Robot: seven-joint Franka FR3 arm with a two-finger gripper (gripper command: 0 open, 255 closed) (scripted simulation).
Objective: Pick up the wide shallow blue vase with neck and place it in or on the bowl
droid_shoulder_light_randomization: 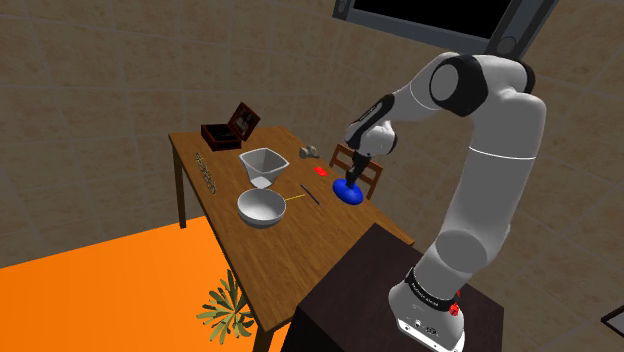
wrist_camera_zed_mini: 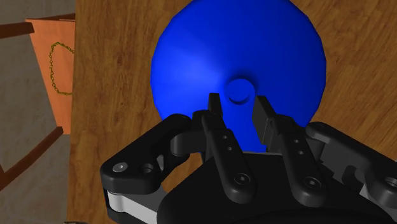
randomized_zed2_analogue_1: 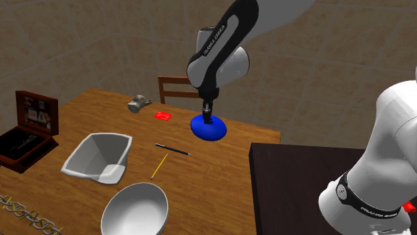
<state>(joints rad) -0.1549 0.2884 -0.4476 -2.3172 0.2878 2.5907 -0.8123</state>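
The all-black gripper point(wrist_camera_zed_mini: 236, 100) hung over the wide, shallow blue vase point(wrist_camera_zed_mini: 191, 57), jaws apart astride its neck, near the wooden table's point(wrist_camera_zed_mini: 121, 83) edge (beside a wooden chair point(randomized_zed2_analogue_1: 175, 81)).

Location: domestic dining room.
My stand point(droid_shoulder_light_randomization: 360, 290) adjoins a wooden table point(droid_shoulder_light_randomization: 300, 240) with a wooden chair point(randomized_zed2_analogue_1: 175, 87) beside it. A leafy plant point(droid_shoulder_light_randomization: 225, 308) sits on the orange floor point(droid_shoulder_light_randomization: 120, 290), and the walls point(droid_shoulder_light_randomization: 100, 80) are tiled.
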